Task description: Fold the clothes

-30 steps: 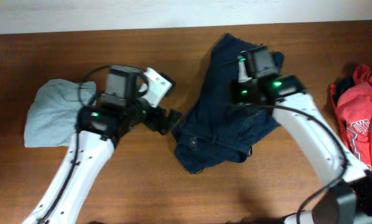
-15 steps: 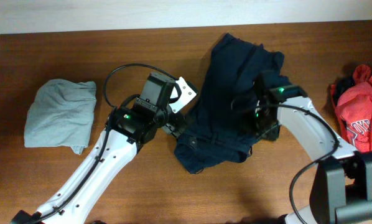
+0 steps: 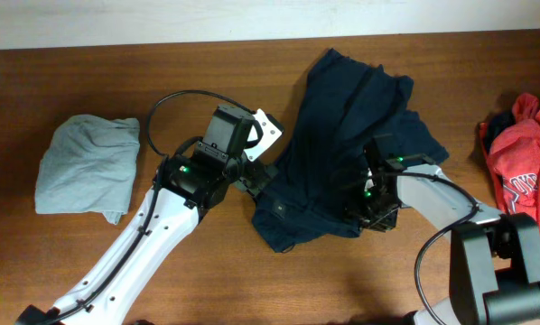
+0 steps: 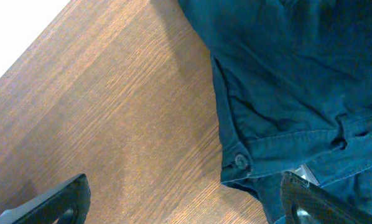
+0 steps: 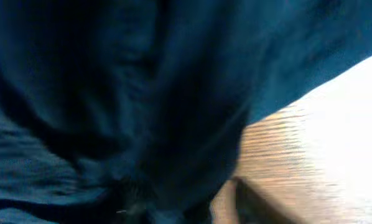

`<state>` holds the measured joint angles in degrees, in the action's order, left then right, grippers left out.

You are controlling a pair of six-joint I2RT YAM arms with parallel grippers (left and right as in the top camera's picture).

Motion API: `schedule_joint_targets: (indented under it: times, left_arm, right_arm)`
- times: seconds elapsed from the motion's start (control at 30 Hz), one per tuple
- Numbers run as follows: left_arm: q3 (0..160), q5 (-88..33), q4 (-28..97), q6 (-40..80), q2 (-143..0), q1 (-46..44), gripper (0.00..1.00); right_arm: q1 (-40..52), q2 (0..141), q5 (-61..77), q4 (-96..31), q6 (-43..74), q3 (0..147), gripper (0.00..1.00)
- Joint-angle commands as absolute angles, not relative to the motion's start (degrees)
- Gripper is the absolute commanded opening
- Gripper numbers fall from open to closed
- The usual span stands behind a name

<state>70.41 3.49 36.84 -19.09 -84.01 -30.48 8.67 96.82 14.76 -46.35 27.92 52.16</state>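
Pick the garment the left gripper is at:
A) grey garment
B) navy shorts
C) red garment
B: the left gripper sits at the left edge of the shorts, and its wrist view shows their button just ahead of the open jaws. The grey garment and the red garment lie apart at the table's two ends.
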Motion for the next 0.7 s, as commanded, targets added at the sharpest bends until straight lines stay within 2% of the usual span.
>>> schedule_joint_targets:
  times: [0.0,0.17,0.33,0.47,0.67]
  left_arm:
    - [71.68,4.29,36.71,-18.46,-82.56,-30.55,0.97]
    - [72.01,10.2,36.73,-14.68,-82.24,-30.37,0.96]
    - [72.99,13.78,37.19,-10.61,-79.92,-27.75,0.96]
    - [72.99,13.74,37.1,-9.21,-77.58,-25.36,0.97]
    - [72.99,13.78,37.36,-9.19,-75.4,-24.43,0.97]
  right_arm:
    - [8.97,96.47,17.65,-46.11,29.04,51.79,0.14]
    - [8.99,91.11,18.04,-50.76,28.51,55.79,0.04]
    - [8.99,81.3,14.04,-63.51,27.51,67.4,0.04]
    - [8.99,77.17,11.31,-67.07,27.51,76.44,0.04]
    - [17.28,82.3,16.82,-42.87,27.55,79.4,0.05]
